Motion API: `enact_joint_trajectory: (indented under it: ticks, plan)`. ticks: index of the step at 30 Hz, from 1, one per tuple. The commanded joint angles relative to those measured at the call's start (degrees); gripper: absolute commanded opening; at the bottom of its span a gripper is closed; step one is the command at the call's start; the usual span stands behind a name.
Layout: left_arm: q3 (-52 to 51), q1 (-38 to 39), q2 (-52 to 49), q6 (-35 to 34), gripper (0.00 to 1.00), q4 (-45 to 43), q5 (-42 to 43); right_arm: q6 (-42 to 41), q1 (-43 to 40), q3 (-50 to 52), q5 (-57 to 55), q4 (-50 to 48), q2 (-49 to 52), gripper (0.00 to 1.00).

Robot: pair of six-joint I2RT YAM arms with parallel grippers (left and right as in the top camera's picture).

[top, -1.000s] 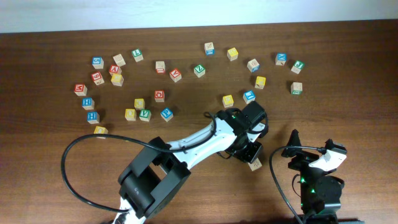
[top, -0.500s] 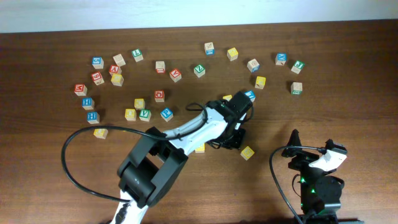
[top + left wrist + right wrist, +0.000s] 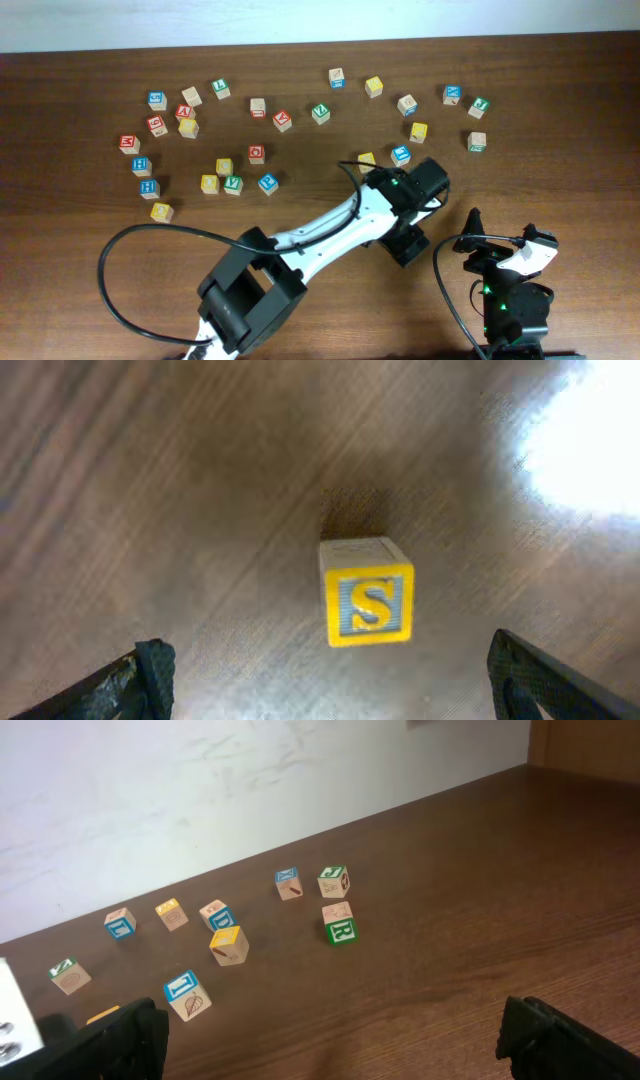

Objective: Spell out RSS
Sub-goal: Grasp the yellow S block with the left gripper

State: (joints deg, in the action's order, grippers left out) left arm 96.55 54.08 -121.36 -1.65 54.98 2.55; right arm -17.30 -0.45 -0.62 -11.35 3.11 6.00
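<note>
Hanging over the yellow S cube (image 3: 368,603), the left gripper (image 3: 330,665) gapes wide, holding nothing.

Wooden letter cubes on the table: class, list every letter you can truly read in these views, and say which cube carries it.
"S": on the yellow-framed wooden cube, seen in the left wrist view.
"R": on the green-faced wooden cube, seen in the right wrist view.
"D": on a blue-faced wooden cube, seen in the right wrist view.
The remaining scattered cubes in the overhead and right wrist views: letters mostly too small or blurred to read.
</note>
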Motion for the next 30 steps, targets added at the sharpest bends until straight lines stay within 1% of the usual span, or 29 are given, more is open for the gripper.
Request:
enact_joint_trajectory:
  ticks: [1, 3, 4, 5, 6, 8, 9, 10, 12, 14, 17, 19, 21, 23, 24, 25, 27, 29, 30]
  plan:
    - [-0.4, 0.3, -1.3, 1.5, 0.84, -3.1, -2.4, 0.5, -0.4, 0.3, -0.9, 0.4, -0.2, 0.98]
    - [-0.4, 0.7, -2.3, 1.5, 0.84, -3.6, -2.3, 0.5, -0.4, 0.3, -0.9, 0.4, -0.2, 0.98]
    - [-0.4, 1.2, -3.0, 1.5, 0.8, -3.6, -2.4, 0.5, -0.4, 0.3, -0.9, 0.4, -0.2, 0.98]
    - [-0.4, 1.8, -4.0, 1.5, 0.8, -3.6, -2.4, 0.5, -0.4, 0.3, -0.9, 0.4, -0.2, 0.98]
    - [-0.4, 2.3, -4.7, 1.5, 0.77, -3.6, -2.4, 0.5, -0.4, 0.3, -0.9, 0.4, -0.2, 0.98]
    - [-0.4, 2.4, -4.7, 1.5, 0.66, -4.2, -2.4, 0.5, -0.4, 0.3, -0.9, 0.4, -0.2, 0.98]
    - [-0.4, 2.4, -4.7, 1.4, 0.62, -4.4, -2.4, 0.5, -0.4, 0.3, -0.9, 0.4, -0.2, 0.98]
    - [-0.4, 2.4, -4.7, 1.4, 0.62, -4.4, -2.4, 0.5, -0.4, 0.3, -0.9, 0.4, -0.2, 0.98]
    - [-0.6, 2.7, -4.7, 1.2, 0.56, -4.4, -2.3, 0.5, -0.4, 0.3, -0.9, 0.4, -0.2, 0.98]
    - [-0.9, 3.3, -4.9, 1.2, 0.56, -4.4, -2.2, 0.5, -0.4, 0.3, -0.9, 0.4, -0.2, 0.98]
    - [-1.0, 3.5, -5.4, 1.2, 0.53, -4.4, -2.1, 0.5, -0.4, 0.3, -0.9, 0.4, -0.2, 0.98]
    - [-1.0, 3.5, -5.4, 1.0, 0.45, -4.4, -2.1, 0.5, -0.4, 0.3, -0.9, 0.4, -0.2, 0.98]
    - [-1.0, 3.5, -5.4, 0.8, 0.4, -4.3, -1.9, 0.5, -0.4, 0.3, -0.9, 0.4, -0.2, 0.98]
    - [-1.0, 3.5, -5.4, 0.8, 0.36, -3.8, -1.9, 0.5, -0.4, 0.3, -0.9, 0.4, -0.2, 0.98]
    - [-1.0, 3.5, -5.4, -0.7, 0.36, -3.5, -2.2, 0.5, -0.4, 0.3, -0.9, 0.4, -0.2, 0.98]
    - [-1.0, 3.5, -5.4, -3.7, 0.35, -3.5, -2.6, 0.5, -0.4, 0.3, -0.9, 0.4, -0.2, 0.98]
    - [-1.0, 3.5, -5.4, -6.2, 0.33, -3.3, -2.6, 0.5, -0.4, 0.3, -0.9, 0.4, -0.2, 0.98]
    - [-1.0, 3.5, -5.4, -6.7, 0.29, -3.1, -2.6, 0.5, -0.4, 0.3, -0.9, 0.4, -0.2, 0.98]
    - [-1.0, 3.5, -5.4, -6.7, 0.28, -3.1, -2.6, 0.5, -0.4, 0.3, -0.9, 0.4, -0.2, 0.98]
